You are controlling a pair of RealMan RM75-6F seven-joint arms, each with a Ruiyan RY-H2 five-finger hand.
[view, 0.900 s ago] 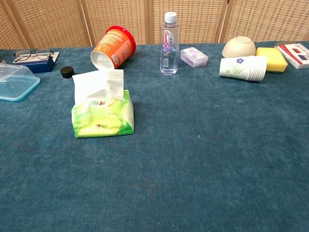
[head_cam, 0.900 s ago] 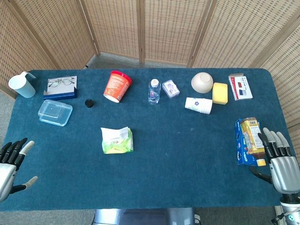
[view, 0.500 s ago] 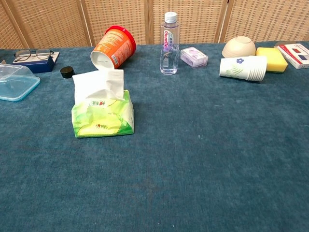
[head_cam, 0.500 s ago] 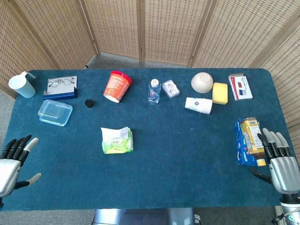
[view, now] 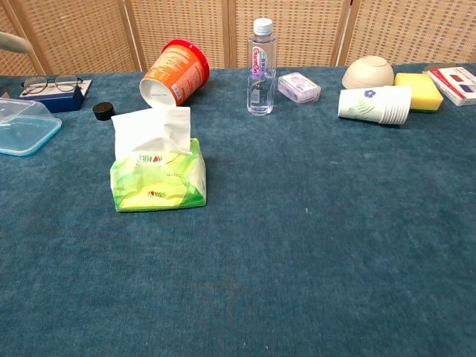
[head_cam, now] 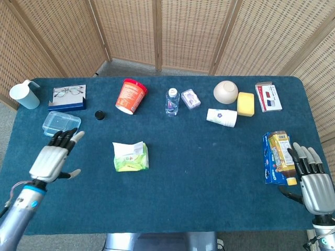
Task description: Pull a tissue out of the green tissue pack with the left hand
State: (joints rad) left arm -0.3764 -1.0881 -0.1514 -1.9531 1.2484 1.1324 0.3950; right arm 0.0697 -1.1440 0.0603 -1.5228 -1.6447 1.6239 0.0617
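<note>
Green and white, the tissue pack (head_cam: pixel 131 158) lies on the blue table (head_cam: pixel 209 172), a little left of the middle and toward the near side. One white tissue (view: pixel 152 132) stands up out of its slot, so it is ready to be taken. Nothing of the task looks done yet: the tissue is in the pack and no hand touches it.

The left hand (head_cam: pixel 53 158) is over the table, to the left of the pack and apart from it. Its fingers are spread and it holds nothing. The right hand (head_cam: pixel 314 185) is at the near right edge, also released, just beside a blue snack box (head_cam: pixel 275 157).

What remains, I judge, is the rest of the reach, the pinch on the tissue and the pull.
</note>
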